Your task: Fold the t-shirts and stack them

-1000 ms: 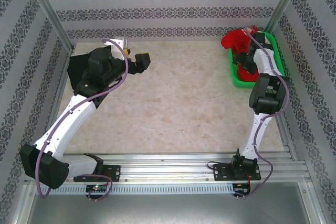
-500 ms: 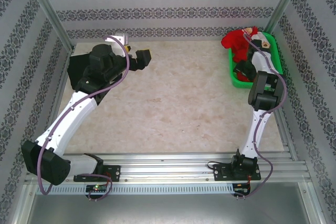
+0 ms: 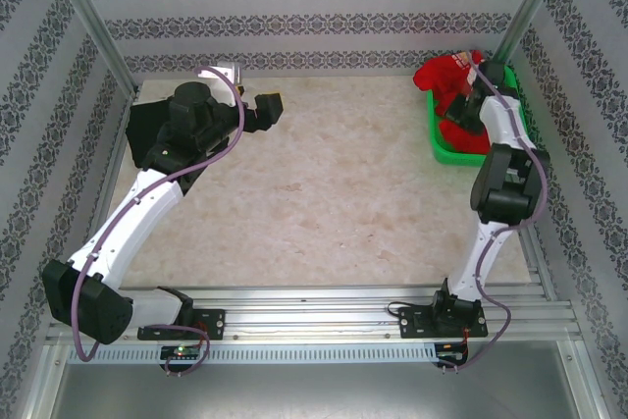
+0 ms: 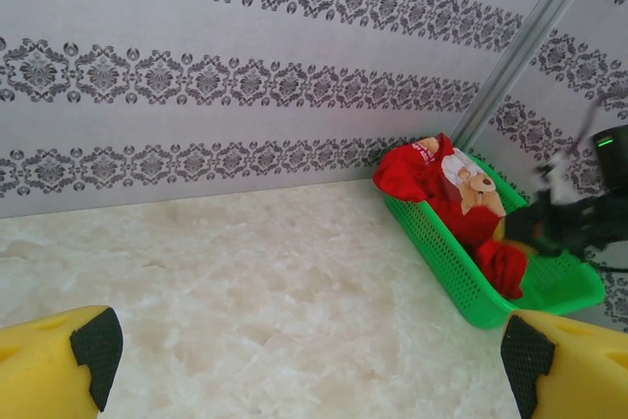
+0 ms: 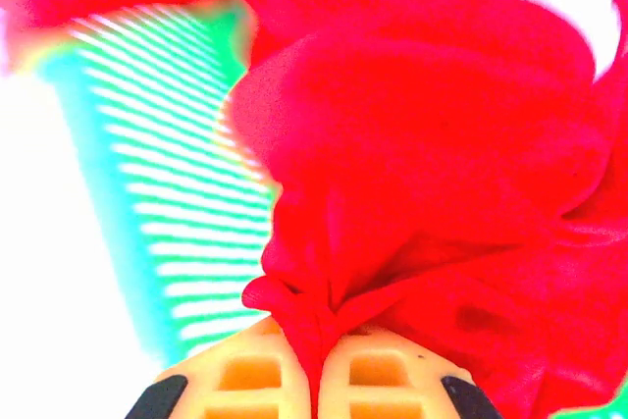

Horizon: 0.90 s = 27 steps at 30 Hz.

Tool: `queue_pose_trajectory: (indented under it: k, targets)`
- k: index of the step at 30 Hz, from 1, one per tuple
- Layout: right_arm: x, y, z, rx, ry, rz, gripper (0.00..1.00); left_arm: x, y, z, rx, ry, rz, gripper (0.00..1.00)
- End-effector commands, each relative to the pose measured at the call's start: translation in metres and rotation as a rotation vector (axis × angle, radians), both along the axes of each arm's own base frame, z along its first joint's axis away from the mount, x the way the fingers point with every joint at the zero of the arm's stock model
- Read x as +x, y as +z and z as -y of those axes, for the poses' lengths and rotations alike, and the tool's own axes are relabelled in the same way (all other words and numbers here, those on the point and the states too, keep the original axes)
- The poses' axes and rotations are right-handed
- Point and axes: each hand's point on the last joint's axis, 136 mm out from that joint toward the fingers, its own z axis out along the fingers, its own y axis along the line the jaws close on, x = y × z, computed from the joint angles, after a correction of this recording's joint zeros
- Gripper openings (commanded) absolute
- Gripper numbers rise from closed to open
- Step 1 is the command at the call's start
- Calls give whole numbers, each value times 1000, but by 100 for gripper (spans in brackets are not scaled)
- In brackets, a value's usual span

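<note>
The red t-shirt (image 3: 442, 76), printed with a teddy bear, is heaped in the green mesh basket (image 3: 459, 155) at the far right corner of the table (image 3: 334, 203), and part of it is draped over the basket's far rim. A bunched fold of its cloth is pinched between the closed fingers of the right gripper (image 5: 319, 365), seen close up from the right wrist. The black t-shirt (image 3: 147, 130) lies folded at the far left corner, partly covered by the left arm. The left gripper (image 4: 304, 350) is held wide apart above bare table, with nothing in it.
</note>
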Motion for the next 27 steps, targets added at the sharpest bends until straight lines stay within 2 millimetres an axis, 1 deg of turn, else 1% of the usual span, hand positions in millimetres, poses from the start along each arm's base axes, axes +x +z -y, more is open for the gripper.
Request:
queue_pose_trajectory:
  k: [1, 3, 4, 6, 7, 9, 10, 12, 14, 15, 16, 18, 19, 20, 22, 24, 25, 26, 27]
  targets:
    - [4, 150, -26, 16, 75, 419, 0, -4, 13, -16, -3, 44, 47, 100]
    - [-8, 207, -41, 54, 105, 557, 0, -3, 15, -22, -13, 61, 58, 100]
    - [-13, 231, -51, 78, 132, 613, 0, -2, 16, -24, -15, 70, 61, 100]
    - [-28, 288, -82, 128, 221, 734, 0, 3, 20, -26, -20, 86, 69, 100]
    - [-36, 312, -98, 154, 268, 779, 0, 4, 25, -27, -23, 90, 79, 100]
    - [-57, 369, -141, 253, 409, 880, 0, 10, 37, -30, -28, 107, 97, 100]
    - [-69, 394, -160, 289, 478, 926, 0, 12, 42, -31, -24, 111, 106, 100]
    - [-102, 446, -205, 328, 635, 1025, 0, 16, 59, -33, -17, 122, 145, 100]
    - [-132, 485, -239, 383, 753, 1107, 0, 18, 76, -37, -12, 137, 190, 100]
    - [-150, 507, -252, 429, 800, 1160, 0, 18, 87, -41, -7, 147, 216, 100]
    - [-161, 521, -260, 473, 821, 1195, 0, 19, 95, -45, -3, 159, 234, 100]
    - [-176, 546, -271, 609, 855, 1255, 0, 17, 115, -56, 2, 189, 272, 100]
    - [-179, 551, -273, 665, 864, 1263, 0, 15, 124, -63, 0, 208, 287, 100]
    - [-175, 551, -274, 710, 864, 1250, 0, 12, 132, -71, -3, 228, 298, 99]
    - [-159, 534, -277, 704, 838, 1171, 0, 5, 144, -86, -10, 266, 317, 100]
    - [-136, 499, -285, 643, 821, 1053, 0, -1, 148, -97, -4, 293, 328, 100]
    - [-123, 478, -288, 618, 816, 995, 0, -5, 148, -99, 7, 294, 335, 100]
    - [-106, 448, -288, 582, 780, 916, 0, -7, 145, -99, 20, 289, 334, 100]
    - [-95, 425, -286, 552, 750, 869, 0, -9, 142, -96, 21, 276, 333, 100]
